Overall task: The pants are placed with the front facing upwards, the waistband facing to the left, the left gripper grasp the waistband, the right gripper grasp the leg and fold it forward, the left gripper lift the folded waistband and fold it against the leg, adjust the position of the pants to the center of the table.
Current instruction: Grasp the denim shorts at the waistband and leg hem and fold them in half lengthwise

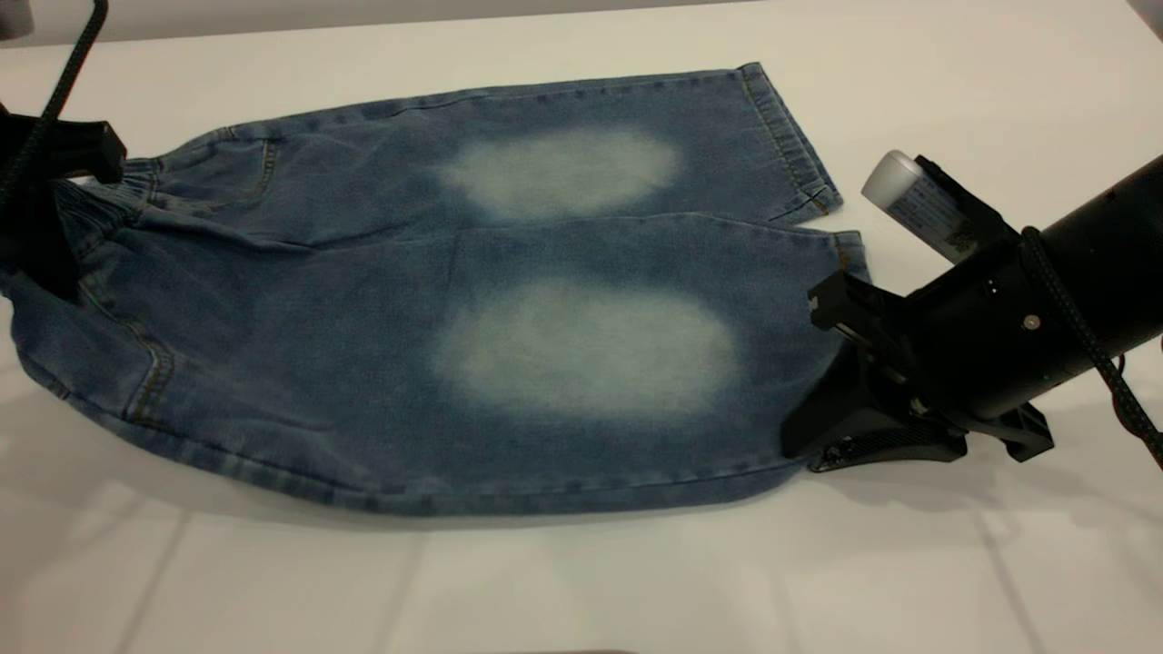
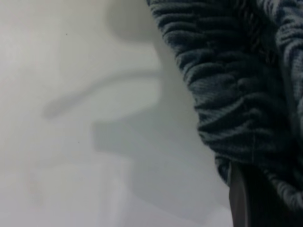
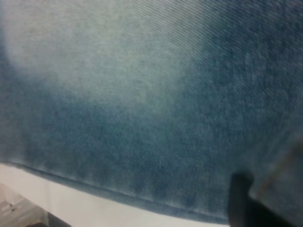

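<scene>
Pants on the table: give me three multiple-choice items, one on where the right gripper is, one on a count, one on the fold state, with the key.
1. Where is the right gripper?
A. At the hem end of the near leg
B. At the waistband
C. Parked off the table

2. How many pale faded ovals show on the pants?
A. One
B. Two
C. Four

3. What state are the pants in?
A. Folded in half
B. Rolled up
C. Spread flat, unfolded

Key: 1 A, its claw sits at the right-hand hem in the exterior view, while the left gripper is at the waistband. 2 B, one oval on each leg. 3 C, both legs lie side by side, front up.
</scene>
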Available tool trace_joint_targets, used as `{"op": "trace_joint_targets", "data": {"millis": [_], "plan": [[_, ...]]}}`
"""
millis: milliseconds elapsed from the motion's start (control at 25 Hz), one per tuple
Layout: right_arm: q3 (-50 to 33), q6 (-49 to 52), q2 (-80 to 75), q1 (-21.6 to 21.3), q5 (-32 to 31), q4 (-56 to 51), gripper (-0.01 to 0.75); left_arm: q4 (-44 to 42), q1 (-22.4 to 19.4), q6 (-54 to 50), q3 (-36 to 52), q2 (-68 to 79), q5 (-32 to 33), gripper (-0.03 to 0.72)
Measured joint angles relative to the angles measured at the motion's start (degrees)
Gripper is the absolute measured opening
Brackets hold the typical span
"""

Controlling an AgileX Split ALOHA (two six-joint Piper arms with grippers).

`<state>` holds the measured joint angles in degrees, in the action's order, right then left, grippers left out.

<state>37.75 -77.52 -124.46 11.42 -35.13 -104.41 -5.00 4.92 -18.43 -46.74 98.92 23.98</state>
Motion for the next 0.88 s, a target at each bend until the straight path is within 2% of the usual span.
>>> {"op": "trace_joint_targets", "data": {"millis": [200,360,680,880], "plan": [[0.0,-0.05,0.5,0.0,-0.01,1.23,0.019,0.0,0.0,0.0,0.0,0.0,0.2,0.099],[-0.07,3.69,5.03,0.0,1.02,8.36,0.019,0.02,0.0,0.0,0.0,-0.63,2.06,0.099],[-0.23,25.57,20.97,0.0,-1.29,31.6,0.02,0.09,0.04,4.2,0.1,-7.14,11.55,0.099],[0.41,35.0,26.77,0.0,-6.84,36.94,0.021,2.2,0.04,5.43,0.46,-9.91,15.99,0.099]]}}
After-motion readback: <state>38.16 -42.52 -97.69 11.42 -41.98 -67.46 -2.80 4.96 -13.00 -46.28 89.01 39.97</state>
